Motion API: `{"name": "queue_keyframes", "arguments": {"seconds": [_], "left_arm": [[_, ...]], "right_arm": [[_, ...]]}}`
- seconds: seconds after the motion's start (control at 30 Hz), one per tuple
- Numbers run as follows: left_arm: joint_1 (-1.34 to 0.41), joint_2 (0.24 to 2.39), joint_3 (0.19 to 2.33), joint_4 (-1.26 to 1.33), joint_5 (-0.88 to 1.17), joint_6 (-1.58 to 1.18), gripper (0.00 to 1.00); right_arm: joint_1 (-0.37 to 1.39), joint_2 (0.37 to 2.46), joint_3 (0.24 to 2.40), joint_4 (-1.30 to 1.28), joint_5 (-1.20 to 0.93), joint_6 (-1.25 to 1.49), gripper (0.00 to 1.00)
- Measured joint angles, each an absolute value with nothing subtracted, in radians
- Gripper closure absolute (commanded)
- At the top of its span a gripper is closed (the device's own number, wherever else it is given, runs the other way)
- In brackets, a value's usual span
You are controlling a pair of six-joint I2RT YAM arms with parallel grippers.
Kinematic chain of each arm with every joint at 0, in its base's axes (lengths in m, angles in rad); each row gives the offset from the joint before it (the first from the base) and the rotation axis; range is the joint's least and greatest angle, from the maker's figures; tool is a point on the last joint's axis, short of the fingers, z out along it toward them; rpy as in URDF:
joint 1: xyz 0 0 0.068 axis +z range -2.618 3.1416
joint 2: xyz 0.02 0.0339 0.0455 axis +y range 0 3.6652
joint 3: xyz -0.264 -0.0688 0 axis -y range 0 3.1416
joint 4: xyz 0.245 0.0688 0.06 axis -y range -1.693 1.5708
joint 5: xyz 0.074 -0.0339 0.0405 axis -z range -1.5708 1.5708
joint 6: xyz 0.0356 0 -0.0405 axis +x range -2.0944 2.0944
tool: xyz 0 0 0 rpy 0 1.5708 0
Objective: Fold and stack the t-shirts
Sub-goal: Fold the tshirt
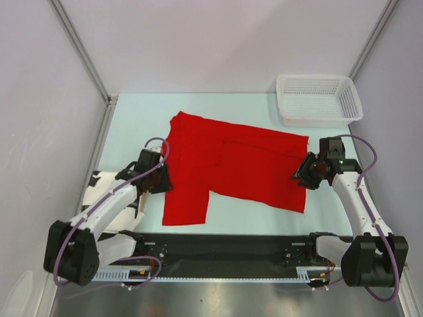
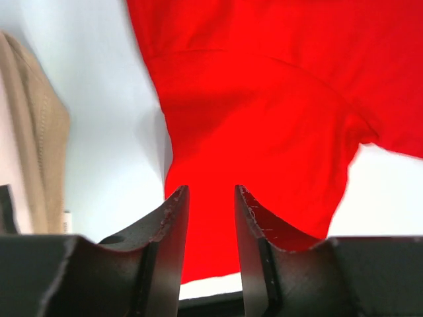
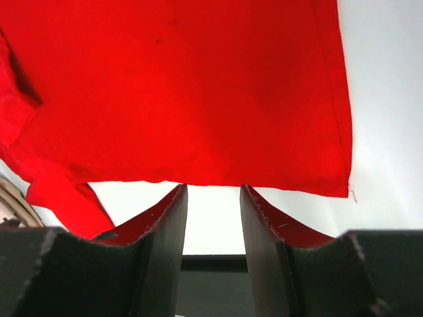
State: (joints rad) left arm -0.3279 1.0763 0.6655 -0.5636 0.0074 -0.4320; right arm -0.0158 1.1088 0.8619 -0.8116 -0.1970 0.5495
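Note:
A bright red t-shirt point(image 1: 231, 165) lies spread on the pale table point(image 1: 132, 125), one sleeve reaching toward the near edge. My left gripper point(image 1: 158, 177) sits low at its left edge. In the left wrist view its jaws point(image 2: 210, 193) stand apart over the red cloth point(image 2: 264, 99), and nothing is visibly pinched between them. My right gripper point(image 1: 303, 173) is at the shirt's right edge. Its jaws point(image 3: 213, 190) are apart too, their tips just short of the shirt's hem point(image 3: 185, 86), with bare table between them.
A white mesh basket point(image 1: 322, 117) stands at the back right corner. A black rail point(image 1: 225, 247) runs along the near edge between the arm bases. A tan padded thing point(image 2: 33, 132) shows at the left of the left wrist view.

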Motion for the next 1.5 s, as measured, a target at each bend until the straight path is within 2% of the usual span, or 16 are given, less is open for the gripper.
{"name": "queue_keyframes", "arguments": {"seconds": [0.1, 0.3, 0.7, 0.8, 0.93, 1.03, 1.17, 1.33, 1.5], "left_arm": [[-0.329, 1.160, 0.653, -0.549, -0.002, -0.493, 0.62], [-0.330, 1.131, 0.505, -0.535, -0.015, -0.599, 0.64], [-0.334, 1.145, 0.503, -0.495, -0.078, -0.630, 0.66], [-0.335, 1.152, 0.503, -0.485, -0.079, -0.629, 0.69], [-0.335, 1.168, 0.503, -0.450, -0.081, -0.631, 0.82], [-0.335, 1.162, 0.494, -0.431, -0.084, -0.646, 0.87], [-0.335, 1.122, 0.467, -0.428, -0.088, -0.677, 0.99], [-0.336, 1.074, 0.459, -0.482, -0.079, -0.724, 1.00], [-0.336, 1.013, 0.460, -0.525, -0.070, -0.754, 1.00]], "right_arm": [[-0.016, 1.108, 0.862, -0.814, -0.208, 0.548, 0.57], [-0.017, 1.090, 0.862, -0.819, -0.218, 0.541, 0.57], [-0.031, 1.093, 0.862, -0.819, -0.227, 0.523, 0.56], [-0.038, 1.101, 0.863, -0.821, -0.218, 0.524, 0.55], [-0.072, 1.114, 0.851, -0.825, -0.183, 0.535, 0.52], [-0.115, 1.143, 0.797, -0.824, -0.143, 0.553, 0.49], [-0.153, 1.190, 0.735, -0.837, -0.100, 0.578, 0.48], [-0.171, 1.188, 0.699, -0.868, -0.049, 0.619, 0.50], [-0.179, 1.169, 0.685, -0.871, -0.009, 0.657, 0.59]]}}
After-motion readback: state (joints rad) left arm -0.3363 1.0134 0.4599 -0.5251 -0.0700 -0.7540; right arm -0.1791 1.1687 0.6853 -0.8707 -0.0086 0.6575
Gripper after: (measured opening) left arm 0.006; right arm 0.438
